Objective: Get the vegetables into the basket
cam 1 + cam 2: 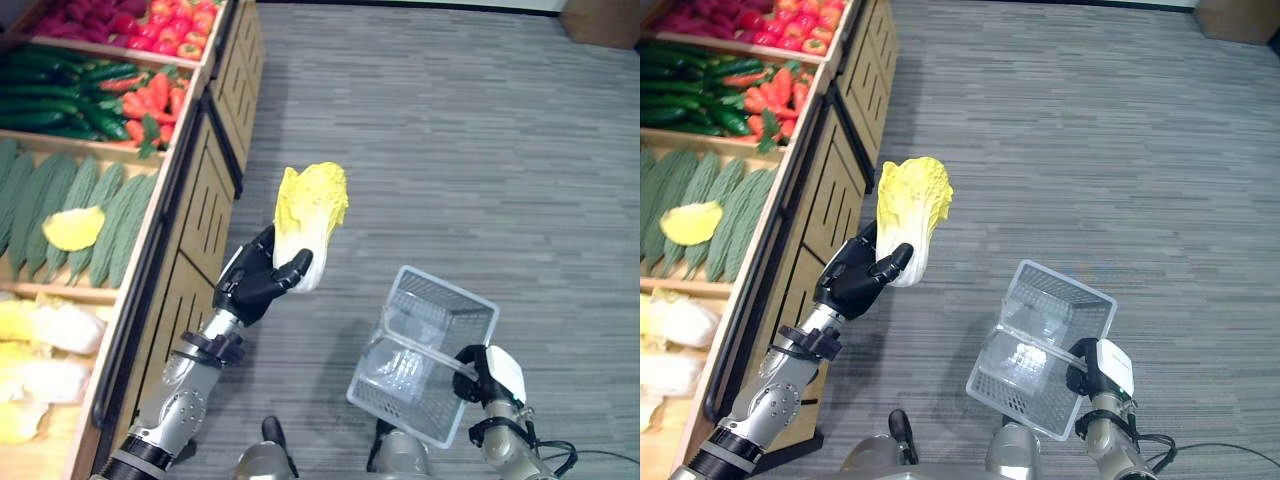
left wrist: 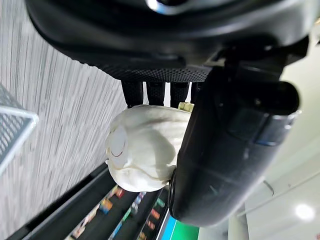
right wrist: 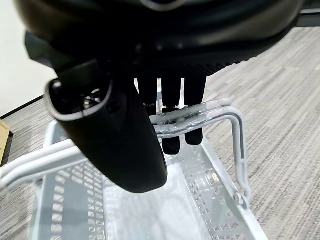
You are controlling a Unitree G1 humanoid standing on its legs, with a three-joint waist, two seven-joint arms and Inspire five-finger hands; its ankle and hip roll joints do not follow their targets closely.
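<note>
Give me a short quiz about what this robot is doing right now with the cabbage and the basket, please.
1. True or false: the left hand is shut on the napa cabbage.
2. What does the right hand hold?
A. a cucumber
B. the handle of the white basket
C. nothing
3. Fill in: the cabbage is held in the air over the grey ____, beside the wooden produce shelf.

Key:
1. True; its fingers and thumb are curled round the pale stem end.
2. B
3. floor; the basket has no vegetables in it yet.

No text, label or number can be read anywhere.
</note>
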